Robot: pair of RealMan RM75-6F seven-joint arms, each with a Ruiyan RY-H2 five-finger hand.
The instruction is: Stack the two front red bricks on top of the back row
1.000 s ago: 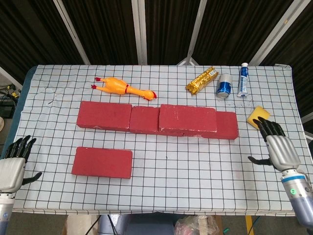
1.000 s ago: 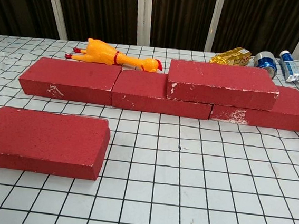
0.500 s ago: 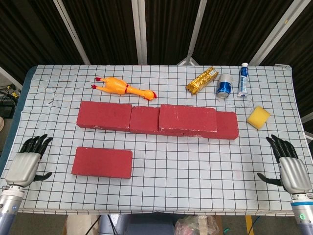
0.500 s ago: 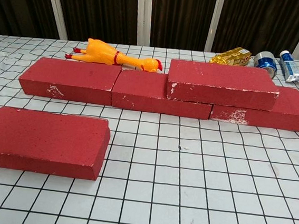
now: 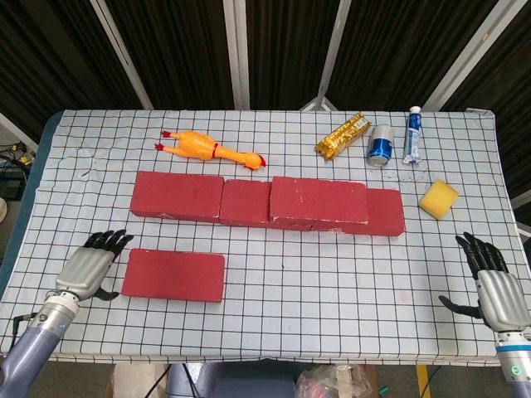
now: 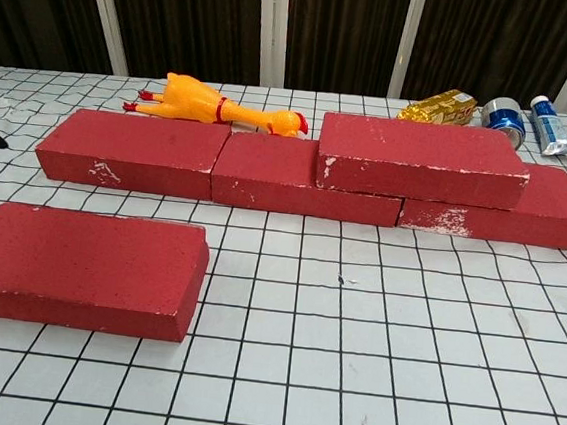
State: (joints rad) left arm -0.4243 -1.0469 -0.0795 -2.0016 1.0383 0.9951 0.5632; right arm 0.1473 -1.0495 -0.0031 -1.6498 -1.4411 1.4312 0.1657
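A: Start with the biggest thing. Why is the table laid out like this?

B: The checked cloth carries a back row of red bricks running side to side across the middle. One stacked brick already lies on top of that row, right of centre, bridging a joint between two lower bricks, which looks like the reason it sits level.

A: And the one not yet done?

B: The front brick lies flat at about 7 o'clock from the table's centre, well apart from the row. The bare stretch of row at 10 o'clock is, I'd judge, where it belongs.

A: What about the hands?

B: The left hand sits just beside the front brick's left end, released, fingers spread and holding nothing. Whether a fingertip touches the brick I can't say; the chest view shows only a dark tip at its left edge. It is placed there, I think, to grasp the brick by its short end. The right hand hovers at 4 o'clock near the table edge, also slack and empty, out of the way.

A: The small things?

B: Along the far edge: rubber chicken at 11 o'clock, gold snack pack, blue can and tube near 1 o'clock, yellow sponge at 3 o'clock. All lie outside the likely lifting path.
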